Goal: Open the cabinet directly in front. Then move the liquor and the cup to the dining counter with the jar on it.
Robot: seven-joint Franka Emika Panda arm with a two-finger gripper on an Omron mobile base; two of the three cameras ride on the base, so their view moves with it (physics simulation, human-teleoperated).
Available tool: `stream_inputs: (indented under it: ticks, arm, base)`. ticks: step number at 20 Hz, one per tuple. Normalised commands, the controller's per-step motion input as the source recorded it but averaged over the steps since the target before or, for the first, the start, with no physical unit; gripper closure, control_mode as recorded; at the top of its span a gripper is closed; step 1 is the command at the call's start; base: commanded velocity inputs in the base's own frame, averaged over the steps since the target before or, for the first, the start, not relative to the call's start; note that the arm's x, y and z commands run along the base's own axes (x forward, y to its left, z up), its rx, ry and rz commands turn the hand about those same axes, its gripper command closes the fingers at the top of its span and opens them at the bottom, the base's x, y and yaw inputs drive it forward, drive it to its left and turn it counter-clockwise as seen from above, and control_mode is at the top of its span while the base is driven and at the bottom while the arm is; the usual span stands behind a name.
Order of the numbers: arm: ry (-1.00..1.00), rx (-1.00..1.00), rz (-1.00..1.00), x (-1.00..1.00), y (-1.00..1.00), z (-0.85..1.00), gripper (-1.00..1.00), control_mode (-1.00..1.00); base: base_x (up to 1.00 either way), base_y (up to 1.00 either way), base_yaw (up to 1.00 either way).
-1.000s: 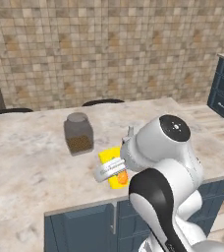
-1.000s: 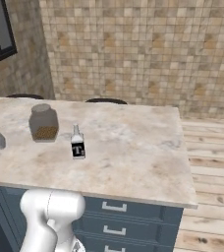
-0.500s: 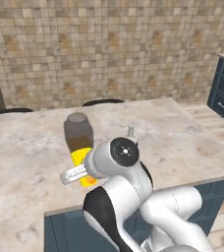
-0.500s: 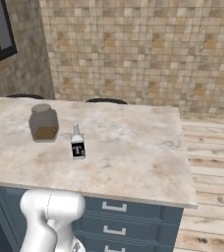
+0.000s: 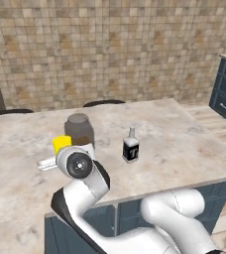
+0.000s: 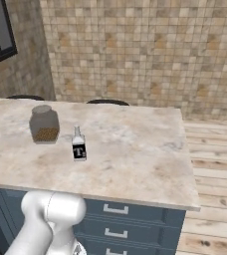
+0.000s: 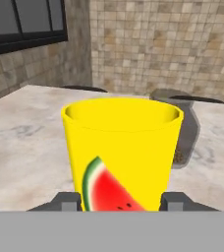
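Cup: small yellow cup (image 7: 121,155) with a red watermelon slice on its side, upright at the left, over the middle of the counter.
Gripper: gripper (image 7: 122,201), its dark tips closed against the cup's two sides, jaws about half apart, cup held between them.
Jar: squat clear glass jar (image 5: 79,131) with grey lid and brown contents, just behind the cup.
Liquor: small bottle (image 5: 131,145) with black label (white T), right of the jar.
Counter: broad beige marbled stone countertop (image 6: 135,154) over dark blue panels.
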Motion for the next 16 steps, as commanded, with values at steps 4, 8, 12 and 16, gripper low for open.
stream_inputs:
  ticks: [4, 8, 12, 16]
  arm:
    - [-0.04, 0.03, -0.01, 0.48, 0.07, -0.15, 1.0, -1.0]
    - [0.0, 0.0, 0.0, 0.07, 0.0, -0.12, 1.0, -1.0]
    - [0.0, 0.0, 0.07, 0.0, 0.0, -0.27, 1.0, -1.0]
    - [0.0, 0.0, 0.11, -0.01, 0.0, -0.28, 1.0, -1.0]
  base:
    - [0.0, 0.0, 0.0]
    - [0.0, 0.0, 0.0]
    - [0.0, 0.0, 0.0]
    - [0.0, 0.0, 0.0]
